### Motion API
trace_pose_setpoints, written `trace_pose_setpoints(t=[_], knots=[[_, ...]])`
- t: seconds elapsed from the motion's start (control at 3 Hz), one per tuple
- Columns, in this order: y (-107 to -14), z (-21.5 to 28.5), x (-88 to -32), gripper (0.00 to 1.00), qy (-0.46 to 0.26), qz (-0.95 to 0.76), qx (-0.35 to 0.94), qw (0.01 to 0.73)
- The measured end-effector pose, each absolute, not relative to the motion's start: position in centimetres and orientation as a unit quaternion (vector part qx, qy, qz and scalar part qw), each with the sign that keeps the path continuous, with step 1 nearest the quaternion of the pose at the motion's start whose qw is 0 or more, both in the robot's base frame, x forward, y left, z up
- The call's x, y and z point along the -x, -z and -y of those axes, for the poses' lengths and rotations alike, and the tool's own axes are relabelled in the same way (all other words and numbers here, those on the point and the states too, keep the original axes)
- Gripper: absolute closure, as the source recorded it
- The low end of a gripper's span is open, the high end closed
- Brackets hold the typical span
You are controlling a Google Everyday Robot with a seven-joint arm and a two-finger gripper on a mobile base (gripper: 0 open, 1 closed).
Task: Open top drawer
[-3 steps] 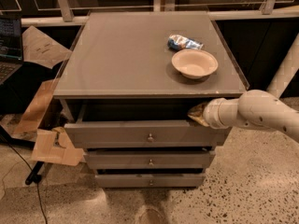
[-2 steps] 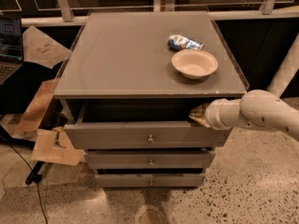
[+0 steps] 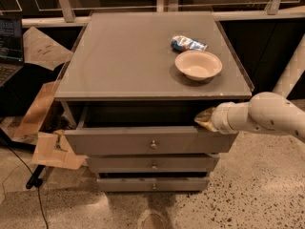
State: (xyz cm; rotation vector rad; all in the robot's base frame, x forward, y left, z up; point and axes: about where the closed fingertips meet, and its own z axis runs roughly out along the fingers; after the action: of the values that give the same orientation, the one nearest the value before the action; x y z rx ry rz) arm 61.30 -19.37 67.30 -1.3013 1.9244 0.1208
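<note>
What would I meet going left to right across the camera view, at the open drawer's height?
Cardboard on the floor → top drawer, pulled partly out → gripper at the drawer's right front corner → white robot arm.

**Grey cabinet top with a bowl and a packet**

You look down on the flat grey top of the drawer cabinet, and two things lie on it. The pale bowl stands upright on the right part of the top. Just behind the bowl, a little to its left, lies a crumpled blue and silver packet; you cannot tell if the two touch. Below the bowl, under the front edge of the top, the gripper is at the right end of the top drawer. The cabinet stands on a speckled floor. Far left of the bowl and lower, pieces of brown cardboard lie on this floor.
</note>
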Motion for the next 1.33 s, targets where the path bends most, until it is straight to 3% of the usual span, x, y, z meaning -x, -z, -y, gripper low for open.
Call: trace_pose_setpoints(t=[1.33], knots=[[-66.4,19.9,-58.2,1.00,-0.079,-0.766,0.519,0.372]])
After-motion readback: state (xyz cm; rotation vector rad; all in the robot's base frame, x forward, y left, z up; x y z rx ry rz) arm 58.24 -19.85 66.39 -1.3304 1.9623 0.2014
